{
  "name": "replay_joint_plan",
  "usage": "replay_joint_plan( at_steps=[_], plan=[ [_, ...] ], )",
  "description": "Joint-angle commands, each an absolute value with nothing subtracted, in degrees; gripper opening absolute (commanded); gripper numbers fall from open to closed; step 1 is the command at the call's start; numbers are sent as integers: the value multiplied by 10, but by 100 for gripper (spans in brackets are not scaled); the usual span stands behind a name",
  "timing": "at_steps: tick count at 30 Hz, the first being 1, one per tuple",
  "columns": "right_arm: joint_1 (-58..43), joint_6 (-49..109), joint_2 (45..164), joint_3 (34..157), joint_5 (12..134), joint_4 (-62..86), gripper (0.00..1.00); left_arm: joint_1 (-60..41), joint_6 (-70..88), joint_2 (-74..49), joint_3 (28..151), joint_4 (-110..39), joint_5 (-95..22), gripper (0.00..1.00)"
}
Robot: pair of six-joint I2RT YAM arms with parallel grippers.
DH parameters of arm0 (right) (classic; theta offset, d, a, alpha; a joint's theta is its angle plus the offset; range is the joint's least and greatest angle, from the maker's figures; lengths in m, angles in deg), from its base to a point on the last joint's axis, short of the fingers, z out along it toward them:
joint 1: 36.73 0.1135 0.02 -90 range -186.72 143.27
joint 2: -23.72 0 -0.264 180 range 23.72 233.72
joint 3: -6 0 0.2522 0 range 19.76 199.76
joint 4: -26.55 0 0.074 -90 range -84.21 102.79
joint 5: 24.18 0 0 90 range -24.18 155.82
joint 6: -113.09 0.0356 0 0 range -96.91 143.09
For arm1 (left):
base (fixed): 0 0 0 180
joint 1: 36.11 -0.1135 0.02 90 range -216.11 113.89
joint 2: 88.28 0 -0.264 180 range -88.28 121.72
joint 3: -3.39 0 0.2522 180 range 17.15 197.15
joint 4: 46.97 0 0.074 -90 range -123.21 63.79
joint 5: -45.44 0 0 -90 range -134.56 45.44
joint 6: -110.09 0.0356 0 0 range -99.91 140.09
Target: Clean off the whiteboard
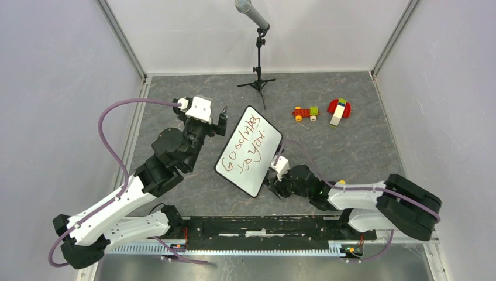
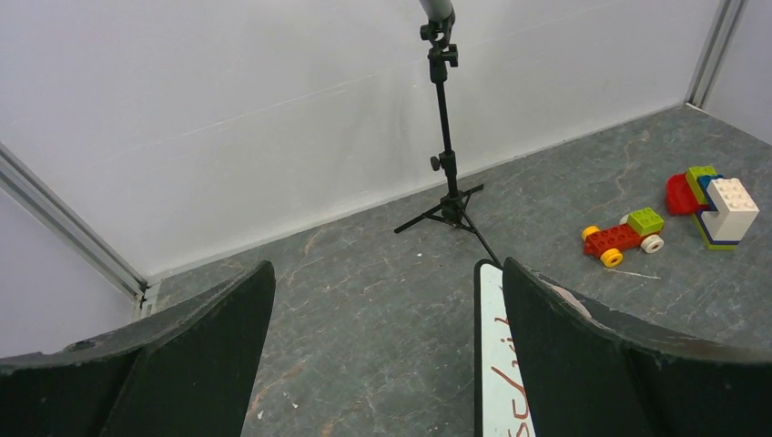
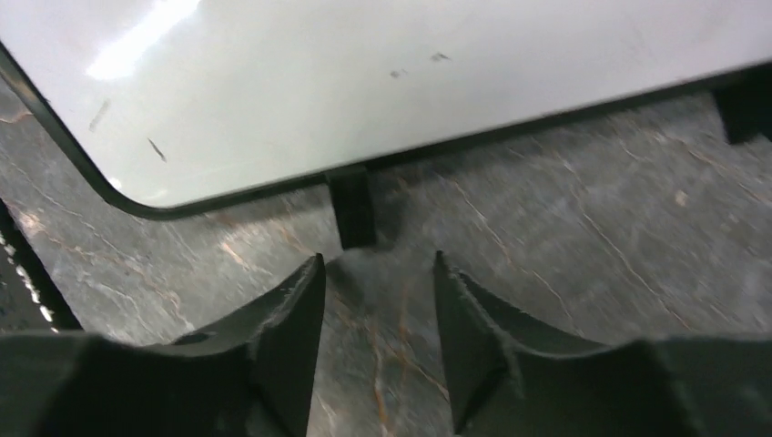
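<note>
The whiteboard (image 1: 248, 151) lies tilted on the grey floor mid-table, with red handwriting on it. My left gripper (image 1: 221, 124) is open and empty at the board's upper left edge; in the left wrist view the board's edge (image 2: 492, 364) shows just inside my right finger (image 2: 583, 364). My right gripper (image 1: 272, 182) is open and empty, low by the board's near right edge. In the right wrist view the board's white face (image 3: 382, 82) and a small black foot (image 3: 351, 209) lie just beyond my gripper (image 3: 378, 273).
A microphone stand (image 1: 258, 58) stands at the back. A brick toy car (image 1: 305, 112) and a red, white and green brick pile (image 1: 338, 109) sit right of the board. A black rail (image 1: 263, 231) runs along the near edge.
</note>
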State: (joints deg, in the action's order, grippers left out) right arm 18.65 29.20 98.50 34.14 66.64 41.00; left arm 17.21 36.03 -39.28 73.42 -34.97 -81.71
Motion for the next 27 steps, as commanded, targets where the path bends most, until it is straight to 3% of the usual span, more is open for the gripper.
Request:
replay_joint_plan(
  at_steps=[1, 3, 8, 13, 20, 27],
  plan=[
    [183, 352, 907, 344, 585, 271, 68, 171, 356, -388, 745, -357, -809, 100],
    [183, 378, 866, 353, 548, 213, 82, 171, 355, -385, 747, -355, -808, 100],
    [183, 470, 756, 364, 425, 62, 97, 171, 351, -384, 749, -351, -807, 100],
    [160, 606, 694, 406, 242, -119, 98, 171, 343, -387, 748, -352, -801, 100],
    [-35, 612, 631, 394, 272, -144, 98, 171, 345, -378, 746, -351, -807, 100],
    [-144, 662, 644, 409, 243, -217, 92, 171, 339, -384, 747, -351, -804, 100]
  ],
)
